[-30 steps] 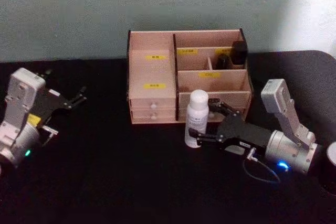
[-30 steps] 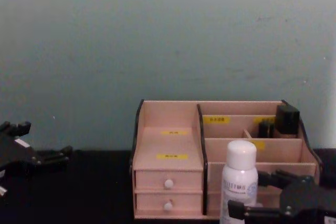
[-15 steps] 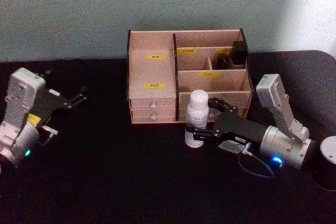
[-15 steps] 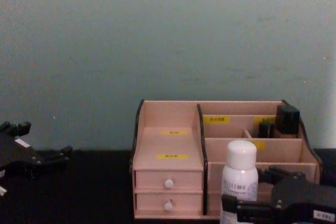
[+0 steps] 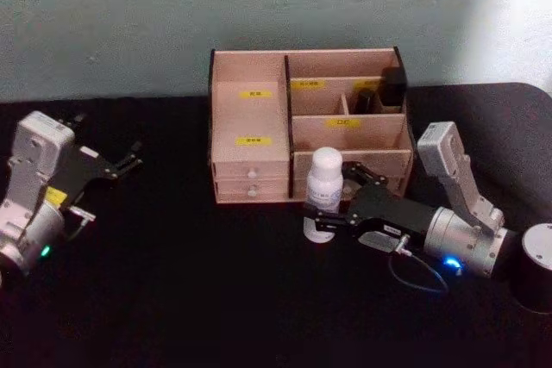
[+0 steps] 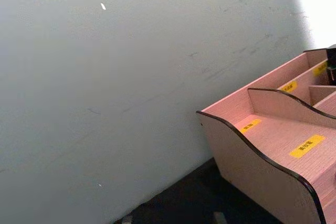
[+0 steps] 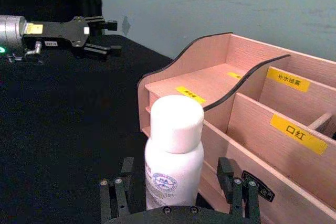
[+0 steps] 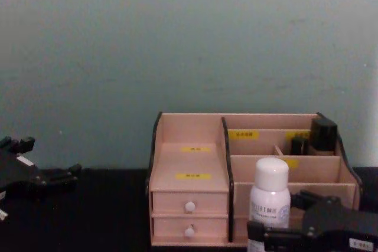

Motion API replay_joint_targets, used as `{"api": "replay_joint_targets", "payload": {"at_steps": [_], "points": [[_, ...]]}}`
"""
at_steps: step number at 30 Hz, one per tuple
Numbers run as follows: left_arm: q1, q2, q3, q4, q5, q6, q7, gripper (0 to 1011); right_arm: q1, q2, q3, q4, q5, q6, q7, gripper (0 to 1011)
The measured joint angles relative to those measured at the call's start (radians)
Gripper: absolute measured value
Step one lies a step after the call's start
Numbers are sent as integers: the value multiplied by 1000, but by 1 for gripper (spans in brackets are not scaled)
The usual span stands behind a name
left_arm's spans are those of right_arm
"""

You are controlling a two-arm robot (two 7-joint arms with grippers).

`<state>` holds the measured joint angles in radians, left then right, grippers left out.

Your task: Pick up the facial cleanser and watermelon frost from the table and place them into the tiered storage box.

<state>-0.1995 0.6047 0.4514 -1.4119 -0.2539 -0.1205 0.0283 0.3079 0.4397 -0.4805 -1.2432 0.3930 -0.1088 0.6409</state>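
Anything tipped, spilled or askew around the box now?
Nothing stands out. The facial cleanser stands upright before the tiered storage box, between the open fingers of the right gripper; the left gripper hangs parked at far left.

a bare test bench: black table [image 5: 216, 299], plain grey-green wall [image 5: 129, 15], labelled tiered storage box [image 5: 250, 118].

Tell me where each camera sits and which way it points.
Head view: high up, looking down at the tiered storage box; left gripper and right gripper show either side.
Chest view: low, facing the box's front; right gripper lower right, left gripper at left edge.
Left wrist view: faces the wall and the box's side panel.
Right wrist view: looks along its open fingers at the facial cleanser standing between them.
Shared: head and right wrist views both show the left gripper.
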Motion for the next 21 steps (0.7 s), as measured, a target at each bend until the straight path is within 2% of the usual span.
{"api": "replay_joint_targets", "payload": {"at_steps": [11, 18, 21], "points": [[0, 0, 0, 0, 0, 0, 0, 1001, 0, 1, 1, -1, 0, 0, -1, 985], [0, 0, 0, 0, 0, 0, 0, 1001, -1, 1, 1, -1, 0, 0, -1, 835], [0, 0, 0, 0, 0, 0, 0, 1001, -1, 1, 1, -2, 0, 0, -1, 741]]}}
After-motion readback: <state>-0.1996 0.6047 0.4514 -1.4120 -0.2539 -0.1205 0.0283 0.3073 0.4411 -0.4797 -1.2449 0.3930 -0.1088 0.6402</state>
